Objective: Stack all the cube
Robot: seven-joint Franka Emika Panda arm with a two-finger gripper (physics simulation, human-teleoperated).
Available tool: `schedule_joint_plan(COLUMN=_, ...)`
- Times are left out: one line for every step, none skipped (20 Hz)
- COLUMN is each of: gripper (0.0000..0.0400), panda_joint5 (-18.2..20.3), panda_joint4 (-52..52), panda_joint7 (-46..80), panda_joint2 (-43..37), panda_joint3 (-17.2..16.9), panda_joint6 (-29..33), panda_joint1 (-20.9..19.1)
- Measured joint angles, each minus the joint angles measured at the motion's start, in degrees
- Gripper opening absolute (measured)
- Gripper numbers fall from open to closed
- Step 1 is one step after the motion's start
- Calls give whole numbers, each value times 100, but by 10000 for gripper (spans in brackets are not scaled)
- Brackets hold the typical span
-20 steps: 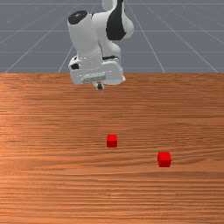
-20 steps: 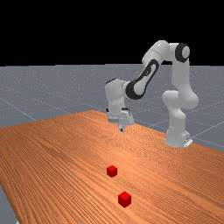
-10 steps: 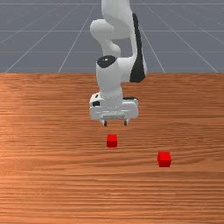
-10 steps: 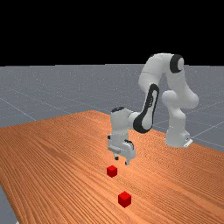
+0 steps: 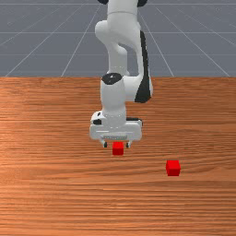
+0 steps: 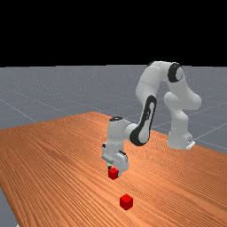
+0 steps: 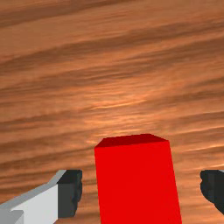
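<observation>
Pincer (image 5: 116, 144) spread open and pointing down, it has its two dark-tipped fingers (image 7: 71, 192) apart, one to either side of the middle cube (image 5: 118, 150), and grips nothing. In the wrist view bench shows between the cube and each finger, the strip being narrower on the side of the finger whose pale shank is visible. The red sides of that cube run at a slight slant to the fingers. How far down beside it the fingertips reach, I cannot tell.

The middle cube sits on the wooden bench (image 5: 55, 196). The outer cube (image 5: 173, 168), red as well, sits on the bench too, well apart from the first and from the pincer: toward the front view's right and nearer that view's camera. In the far view the outer cube is again the nearer one, a little toward the far view's right of its fellow. The arm (image 6: 148, 116) rises from its base at the far view's right, bends over high up, and comes down to the hand just above the middle cube.
</observation>
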Motion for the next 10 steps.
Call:
schedule_joint_plan(gripper=400, panda_joint5=-5, panda_joint4=76, panda_joint7=3, panda_joint2=69, panda_joint3=5, panda_joint6=-16, panda_joint1=2)
schedule_joint_plan(gripper=400, panda_joint5=-10, panda_joint4=141, panda_joint7=3, panda_joint2=118, panda_joint3=9, panda_joint6=-29, panda_joint1=2)
schedule_joint_plan(gripper=400, panda_joint5=-30, panda_joint4=210, panda_joint7=0, panda_joint2=167, panda_joint3=4, panda_joint6=-77, panda_joint1=5)
schedule_joint_plan(gripper=400, panda_joint5=-64, panda_joint4=250, panda_joint7=-10, panda_joint2=209, panda_joint3=-10, panda_joint6=-132, panda_joint1=15)
schedule_joint_plan(gripper=244, panda_joint5=-83, panda_joint4=266, panda_joint7=-19, panda_joint2=232, panda_joint3=-15, panda_joint6=-167, panda_joint1=20)
schedule_joint_plan(gripper=197, panda_joint5=-86, panda_joint4=272, panda_joint7=-17, panda_joint2=237, panda_joint3=-16, panda_joint6=-168, panda_joint1=23)
schedule_joint_plan(gripper=197, panda_joint5=-90, panda_joint4=245, panda_joint7=-13, panda_joint2=207, panda_joint3=-22, panda_joint6=-175, panda_joint1=31)
schedule_joint_plan(gripper=197, panda_joint5=-85, panda_joint4=197, panda_joint7=2, panda_joint2=64, panda_joint3=-27, panda_joint6=-245, panda_joint1=37)
schedule_joint_plan(gripper=197, panda_joint5=-83, panda_joint4=207, panda_joint7=53, panda_joint2=-161, panda_joint3=-35, panda_joint6=-519, panda_joint1=41)
schedule_joint_plan(gripper=197, panda_joint5=-101, panda_joint4=341, panda_joint7=214, panda_joint2=-355, panda_joint3=-48, panda_joint6=-1100, panda_joint1=70)
